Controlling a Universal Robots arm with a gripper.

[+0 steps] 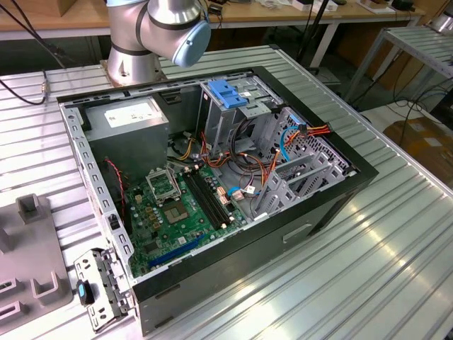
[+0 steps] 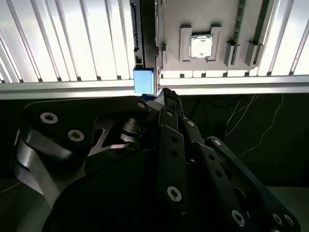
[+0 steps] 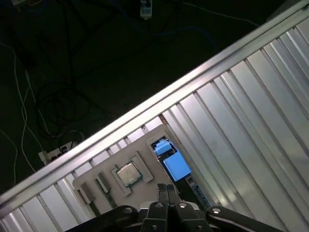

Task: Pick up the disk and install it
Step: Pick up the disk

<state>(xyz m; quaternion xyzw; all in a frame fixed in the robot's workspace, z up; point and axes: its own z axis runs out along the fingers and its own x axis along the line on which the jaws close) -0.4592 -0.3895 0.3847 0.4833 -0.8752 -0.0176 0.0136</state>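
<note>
Black gripper, jaws closed together, over a grey fixture tray: the disk sits in it just beside the fingertips; a processor fills one recess.

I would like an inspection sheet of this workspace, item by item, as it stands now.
Surface: ribbed metal table, carrying the open computer case.
Job's things: disk sitting in the grey fixture, outside the case.
Clutter: processor chip lying in the fixture.
Grippers: hand shut, holding nothing, apart from the disk.
Cables: orange wires inside the case; cords on the floor.
Surroundings: wooden bench beyond the table; power strip on the floor.
</note>
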